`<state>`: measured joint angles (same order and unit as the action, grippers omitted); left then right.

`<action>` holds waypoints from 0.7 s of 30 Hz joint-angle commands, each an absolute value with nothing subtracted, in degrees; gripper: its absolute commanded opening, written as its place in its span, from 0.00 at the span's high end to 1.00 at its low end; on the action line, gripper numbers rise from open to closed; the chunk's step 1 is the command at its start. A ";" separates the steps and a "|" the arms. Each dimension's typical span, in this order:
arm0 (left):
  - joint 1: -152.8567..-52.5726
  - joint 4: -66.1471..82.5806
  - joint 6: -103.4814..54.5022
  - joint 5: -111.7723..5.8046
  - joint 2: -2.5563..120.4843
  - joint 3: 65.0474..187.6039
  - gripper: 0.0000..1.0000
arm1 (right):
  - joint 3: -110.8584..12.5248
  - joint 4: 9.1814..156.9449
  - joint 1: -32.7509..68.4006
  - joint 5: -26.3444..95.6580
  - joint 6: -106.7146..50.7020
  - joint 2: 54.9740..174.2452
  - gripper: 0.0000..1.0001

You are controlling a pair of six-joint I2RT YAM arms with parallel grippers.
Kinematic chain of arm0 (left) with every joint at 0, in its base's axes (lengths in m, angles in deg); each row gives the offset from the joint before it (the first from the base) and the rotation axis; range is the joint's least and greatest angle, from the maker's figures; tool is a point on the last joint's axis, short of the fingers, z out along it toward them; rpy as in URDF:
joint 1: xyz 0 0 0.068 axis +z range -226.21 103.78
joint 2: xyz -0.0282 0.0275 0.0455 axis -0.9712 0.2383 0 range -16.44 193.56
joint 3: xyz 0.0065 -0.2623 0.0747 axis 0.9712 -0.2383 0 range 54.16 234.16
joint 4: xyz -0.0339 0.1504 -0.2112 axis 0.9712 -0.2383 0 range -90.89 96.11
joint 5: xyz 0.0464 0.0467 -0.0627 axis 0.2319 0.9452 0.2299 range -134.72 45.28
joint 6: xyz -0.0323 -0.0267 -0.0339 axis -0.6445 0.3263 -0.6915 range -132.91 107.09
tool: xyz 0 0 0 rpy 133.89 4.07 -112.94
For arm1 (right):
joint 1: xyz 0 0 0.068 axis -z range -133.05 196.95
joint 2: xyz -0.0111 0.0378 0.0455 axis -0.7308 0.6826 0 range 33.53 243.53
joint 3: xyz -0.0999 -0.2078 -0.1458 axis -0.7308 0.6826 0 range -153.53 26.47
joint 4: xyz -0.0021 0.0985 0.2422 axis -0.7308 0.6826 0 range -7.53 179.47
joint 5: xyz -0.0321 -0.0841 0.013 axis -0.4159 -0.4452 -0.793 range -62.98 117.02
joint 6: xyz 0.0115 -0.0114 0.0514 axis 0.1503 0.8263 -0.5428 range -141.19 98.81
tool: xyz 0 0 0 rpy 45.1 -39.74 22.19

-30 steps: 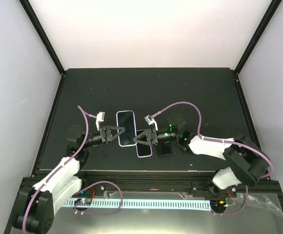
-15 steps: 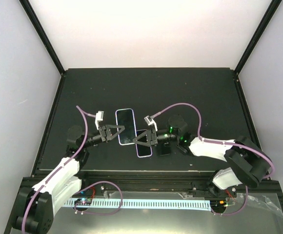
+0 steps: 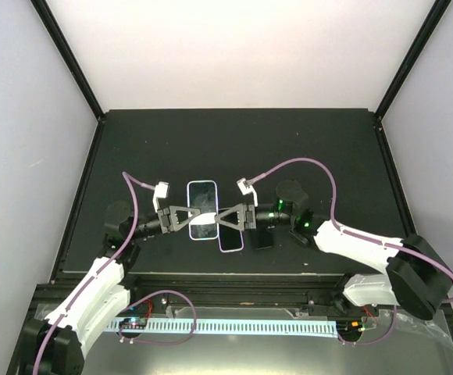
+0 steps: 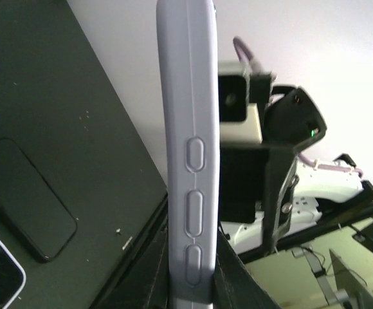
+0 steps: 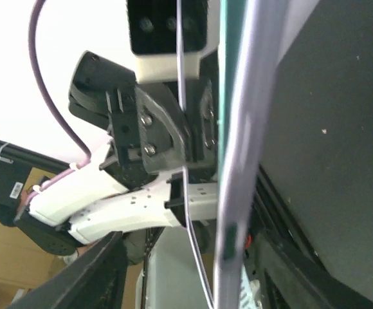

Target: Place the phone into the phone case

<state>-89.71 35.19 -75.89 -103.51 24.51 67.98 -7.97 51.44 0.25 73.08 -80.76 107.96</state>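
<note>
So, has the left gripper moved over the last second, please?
Hardly. The left gripper has stayed roughly in place.

Black posts (image 3: 66,58) frame white walls (image 3: 242,55) around a dark desk (image 3: 234,141), where a small black block (image 3: 262,239) lies; a pale slotted strip (image 3: 234,326) runs below its near edge.

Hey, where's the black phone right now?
In the top view the black phone lies flat on the table, right of centre, close beside the right arm.
</note>
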 commanded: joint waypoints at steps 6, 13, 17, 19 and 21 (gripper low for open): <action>-91.30 37.27 -73.45 -112.91 20.34 69.63 0.98 | -13.23 56.43 2.08 68.70 -78.81 104.90 0.39; -92.03 33.63 -70.98 -115.76 19.86 69.84 0.98 | -14.07 51.14 3.22 70.99 -81.03 105.51 0.52; -92.20 26.78 -66.15 -116.31 19.85 71.33 0.98 | -14.20 50.26 3.56 70.96 -80.80 104.76 0.59; -92.21 23.32 -64.05 -116.35 20.02 72.18 0.98 | -14.59 50.67 3.77 71.31 -80.19 104.88 0.63; -92.21 20.71 -62.24 -116.12 20.22 73.00 0.99 | -14.98 50.88 4.00 71.94 -79.88 104.93 0.69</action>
<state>-91.74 26.52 -67.87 -114.68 20.64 68.81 -12.62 53.34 3.31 70.76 -80.70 105.69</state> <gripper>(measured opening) 0.117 0.351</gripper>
